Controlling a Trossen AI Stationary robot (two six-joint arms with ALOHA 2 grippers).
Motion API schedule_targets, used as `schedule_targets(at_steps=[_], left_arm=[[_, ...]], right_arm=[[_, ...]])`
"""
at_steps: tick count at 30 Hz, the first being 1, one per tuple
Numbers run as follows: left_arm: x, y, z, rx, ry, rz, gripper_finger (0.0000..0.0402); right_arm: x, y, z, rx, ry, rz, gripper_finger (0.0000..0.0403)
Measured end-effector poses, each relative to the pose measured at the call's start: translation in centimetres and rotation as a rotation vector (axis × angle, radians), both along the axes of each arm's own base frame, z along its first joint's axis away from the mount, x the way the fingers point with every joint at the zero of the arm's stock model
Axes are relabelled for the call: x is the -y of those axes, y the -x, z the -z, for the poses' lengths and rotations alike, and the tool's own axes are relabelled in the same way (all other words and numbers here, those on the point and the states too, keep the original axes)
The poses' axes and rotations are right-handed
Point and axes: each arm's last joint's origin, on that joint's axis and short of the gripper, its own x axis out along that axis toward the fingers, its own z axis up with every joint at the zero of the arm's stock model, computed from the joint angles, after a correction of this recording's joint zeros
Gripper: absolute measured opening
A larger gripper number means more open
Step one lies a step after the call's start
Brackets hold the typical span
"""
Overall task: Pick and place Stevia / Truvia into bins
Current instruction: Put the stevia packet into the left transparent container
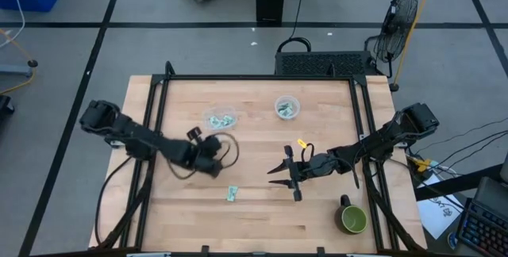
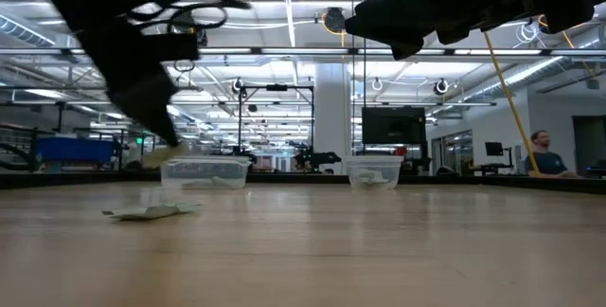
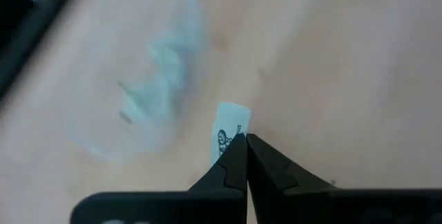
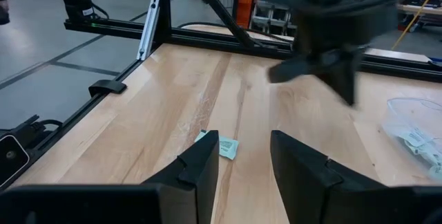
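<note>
A: Where do we stand with the left gripper [image 3: 246,138]?

B: Its fingers are pressed fully together on a Stevia sachet [image 3: 228,133], pinching it by one end so the rest hangs free. We judge that grip suits dropping it into the oval tub [image 1: 220,119], which sits just on the far side of the gripper.

A: And the right gripper [image 1: 279,174]?

B: It waits right of centre above the desk [image 1: 254,209], fingers parted, holding nothing. It points toward a loose sachet [image 1: 232,194] lying flat near the front edge, so we read that as its next target.

A: The other packets?

B: Several already lie in the oval tub and the round cup [image 1: 287,107] at the far side. The green mug [image 1: 352,219], at the near right, stays out of it.
</note>
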Motion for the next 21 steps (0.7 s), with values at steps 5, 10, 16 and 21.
schedule_targets(at_steps=[5,10,16,21], left_arm=[[-4.0,-2.1,-2.1,-0.018,-0.079,-0.038,0.0009],[-8.3,-2.6,-2.8,-0.07,-0.079,-0.088,0.0009],[-12.5,-2.0,-2.4,-0.062,0.105,-0.172,0.0012],[-13.7,-1.7,-2.5,-0.002,0.155,-0.275,0.0005]], right_arm=[[0.0,0.0,0.0,0.0,0.0,0.0,0.0123],[0.0,0.0,0.0,-0.001,0.001,0.0,0.0123],[0.0,0.0,0.1,-0.012,-0.003,0.002,0.0123],[0.0,0.0,0.1,-0.015,-0.001,0.002,0.0123]])
